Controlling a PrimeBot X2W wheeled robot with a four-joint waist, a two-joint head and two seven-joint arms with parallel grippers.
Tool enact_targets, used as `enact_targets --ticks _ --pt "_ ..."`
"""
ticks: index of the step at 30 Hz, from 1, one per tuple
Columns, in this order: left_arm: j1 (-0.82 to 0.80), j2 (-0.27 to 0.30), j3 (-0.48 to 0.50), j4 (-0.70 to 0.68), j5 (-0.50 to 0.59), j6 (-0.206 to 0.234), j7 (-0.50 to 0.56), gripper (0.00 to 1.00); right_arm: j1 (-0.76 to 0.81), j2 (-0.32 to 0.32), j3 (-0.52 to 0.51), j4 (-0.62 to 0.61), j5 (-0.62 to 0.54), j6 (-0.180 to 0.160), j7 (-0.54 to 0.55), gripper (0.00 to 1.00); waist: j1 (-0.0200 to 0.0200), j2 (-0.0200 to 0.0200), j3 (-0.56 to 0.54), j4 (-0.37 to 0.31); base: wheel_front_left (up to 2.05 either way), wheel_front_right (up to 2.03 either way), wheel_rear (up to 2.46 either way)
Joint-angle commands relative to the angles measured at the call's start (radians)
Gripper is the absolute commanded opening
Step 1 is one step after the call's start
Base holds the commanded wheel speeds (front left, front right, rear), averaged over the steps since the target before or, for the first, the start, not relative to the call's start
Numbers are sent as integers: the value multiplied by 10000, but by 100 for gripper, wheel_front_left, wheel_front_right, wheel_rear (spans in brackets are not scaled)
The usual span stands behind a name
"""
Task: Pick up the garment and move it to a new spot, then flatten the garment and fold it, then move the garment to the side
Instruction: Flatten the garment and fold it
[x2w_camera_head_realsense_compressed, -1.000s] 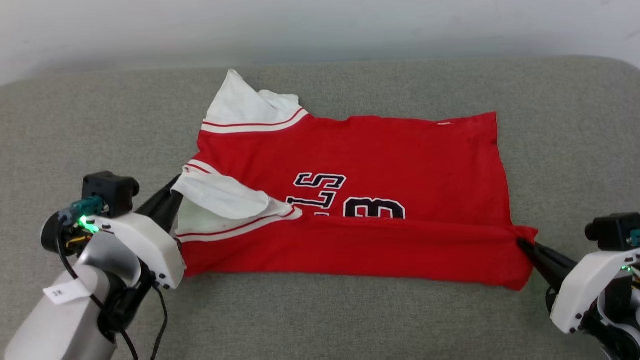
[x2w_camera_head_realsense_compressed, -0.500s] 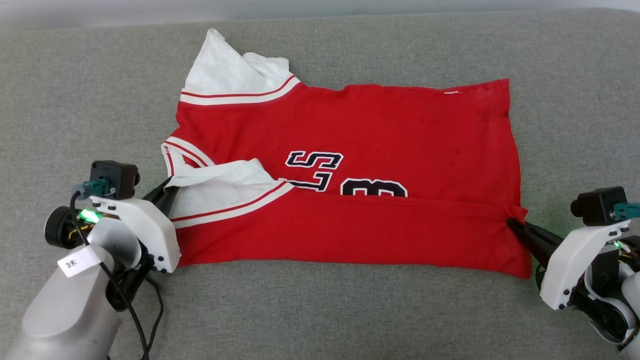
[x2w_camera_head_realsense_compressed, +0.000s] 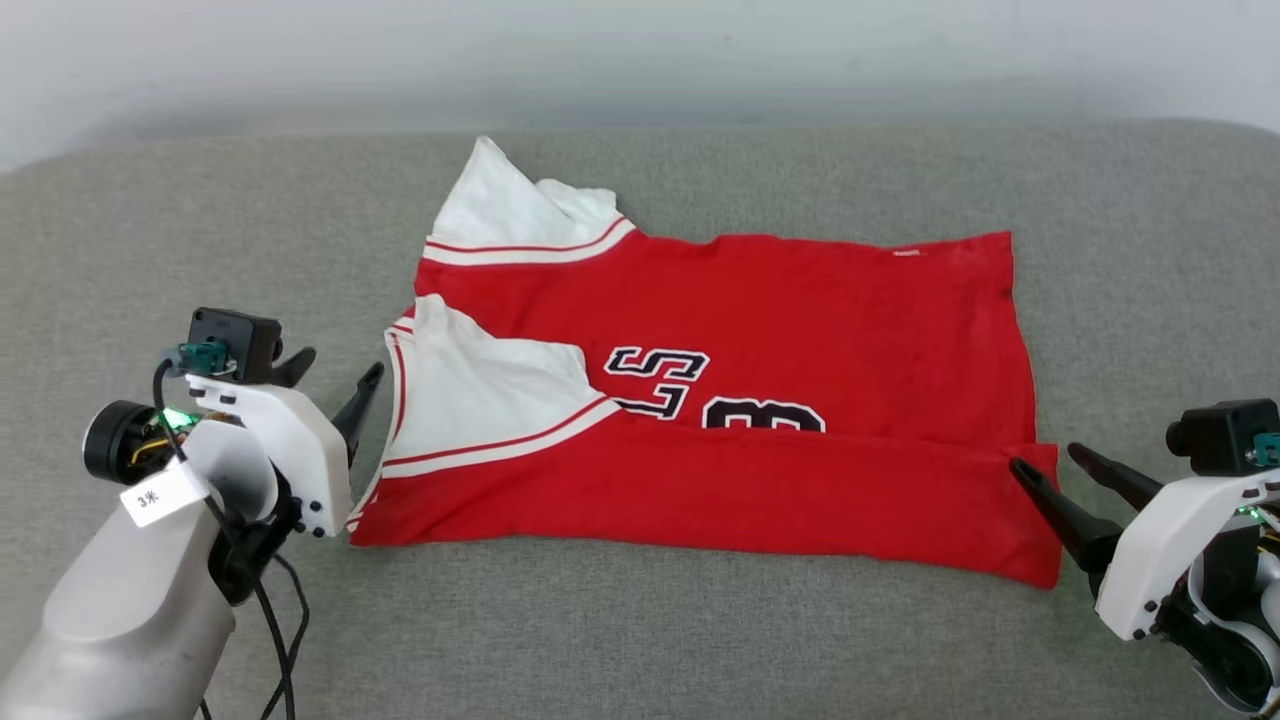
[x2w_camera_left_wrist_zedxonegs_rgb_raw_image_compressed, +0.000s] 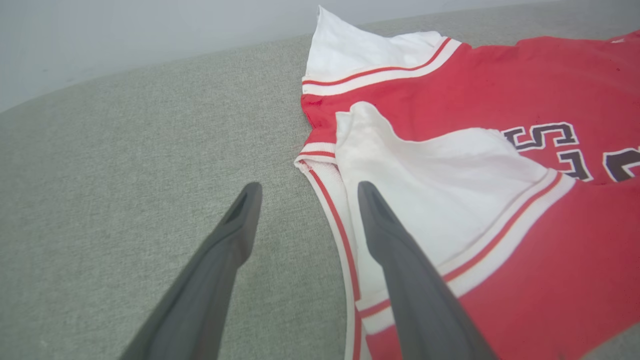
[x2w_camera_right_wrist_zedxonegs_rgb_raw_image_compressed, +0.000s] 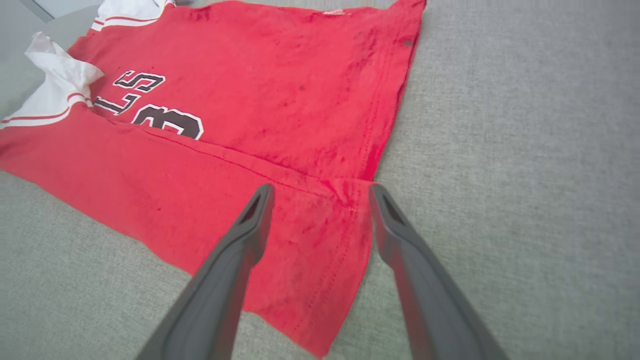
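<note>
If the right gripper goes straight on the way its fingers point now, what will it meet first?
Probably the garment: the open right gripper aims at its folded hem corner, though how high it hovers is unclear.

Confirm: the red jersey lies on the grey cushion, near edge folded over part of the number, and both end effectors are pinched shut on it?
Not shut: both are open. The left wrist view shows the left end effector spread at the edge of the jersey; the right wrist view shows the right end effector spread over its folded corner. The rest is right.
</note>
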Motion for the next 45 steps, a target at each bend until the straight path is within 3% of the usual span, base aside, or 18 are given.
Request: enact_targets --ticks 1,13,17,24,35,36,37,45 --pt "-84 66 -97 -29 -117 -30 274 100 148 -5 -66 -102 -97 -8 14 100 0 0 -231 95 0 0 0" --pt "-495 1143 -1657 -1775 -2051 -64 5106 100 670 280 -637 -590 -534 -8 460 100 0 0 -592 240 0 0 0" --pt "-635 1416 -2046 -2081 -2526 -65 6213 100 730 416 -756 -752 -677 -8 608 100 0 0 -459 181 0 0 0" --pt "-630 1439 -2501 -1551 -2694 -60 7007 100 552 547 -863 -967 -795 -8 747 100 0 0 -73 -114 0 0 0" --pt "-221 1064 -3495 -478 -2816 -59 7338 100 362 629 -912 -1021 -862 -8 741 100 0 0 340 -528 0 0 0" --pt "-151 1038 -3597 -460 -2911 -59 7414 73 357 631 -935 -1016 -848 -8 727 100 0 0 332 -544 0 0 0" --pt "-127 1030 -3646 -458 -2974 -61 7355 0 338 620 -959 -1015 -846 -8 715 100 0 0 318 -552 0 0 0" --pt "-654 1198 -3607 -798 -3440 -62 6399 0 -3 56 -1232 -1314 -1025 -8 1112 100 0 0 -173 -348 0 0 0"
